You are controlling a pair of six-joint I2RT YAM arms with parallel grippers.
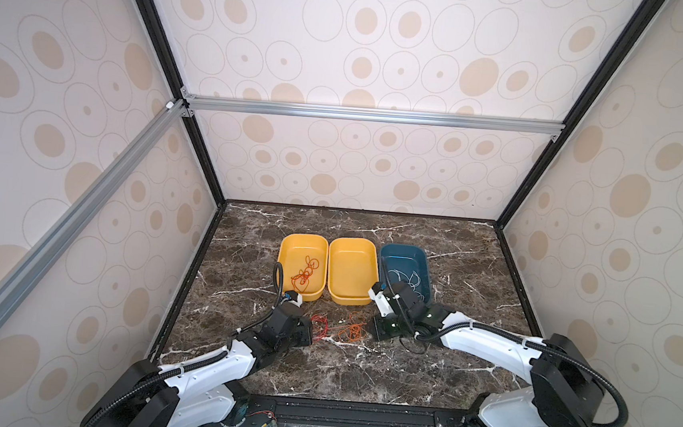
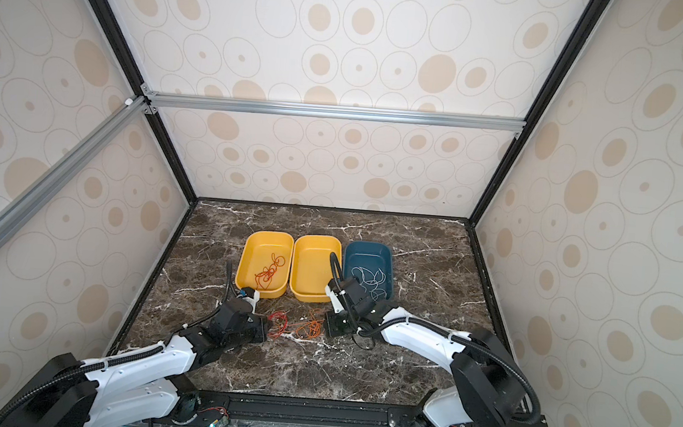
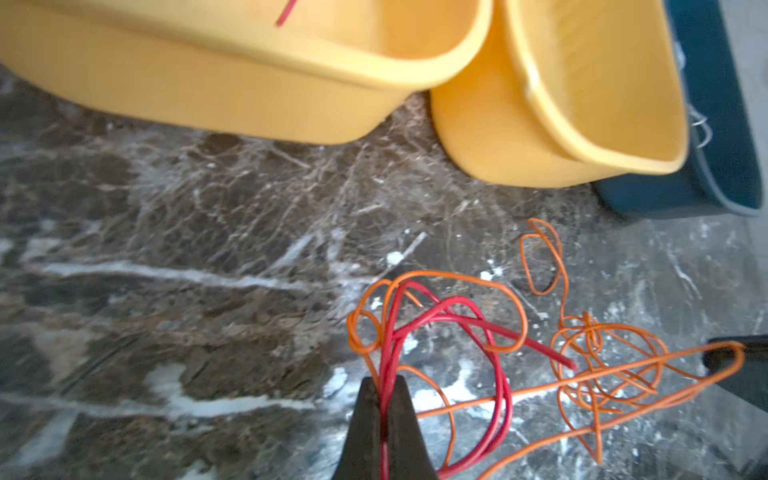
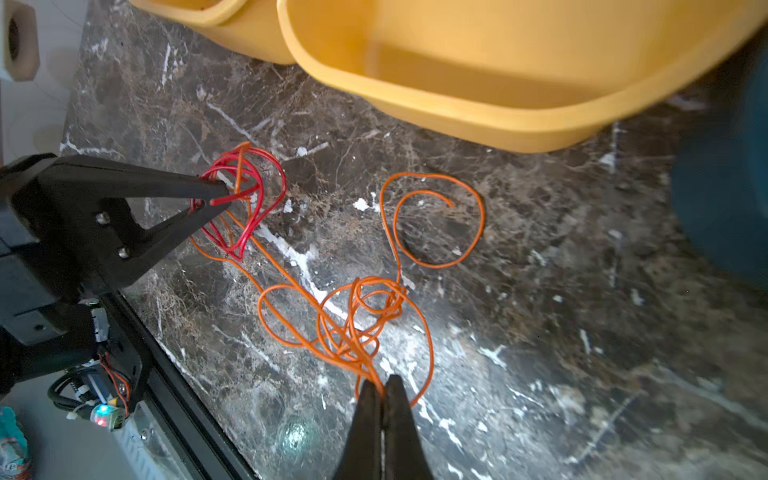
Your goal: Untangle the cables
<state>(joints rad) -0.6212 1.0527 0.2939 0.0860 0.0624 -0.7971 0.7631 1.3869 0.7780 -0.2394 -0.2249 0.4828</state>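
both jaws pinched, ready to draw red from orange

nearest the robot, on the tabletop (image 1: 319, 371), the left gripper (image 3: 382, 384) has its jaws pinched shut on the red cable (image 3: 390, 349). the right gripper (image 4: 380, 384) has its jaws closed on a strand of the orange cable (image 4: 361, 316). the two cables lie between the arms, just in front of the bins, with an orange loop threaded through the red coils. by the look of it, the step is the pull-apart. it should go slowly and low over the tabletop, red leftward and orange rightward, pausing if the orange knot tightens rather than slides. whether the left jaws also trap an orange strand is hard to make out. in both top views the jaw tips hide under the wrists. farther back, the left yellow bin (image 1: 304, 237) holds a reddish-orange tangle. the blue bin (image 1: 404, 248), partly covered by the right arm, holds a white cable (image 1: 403, 278).
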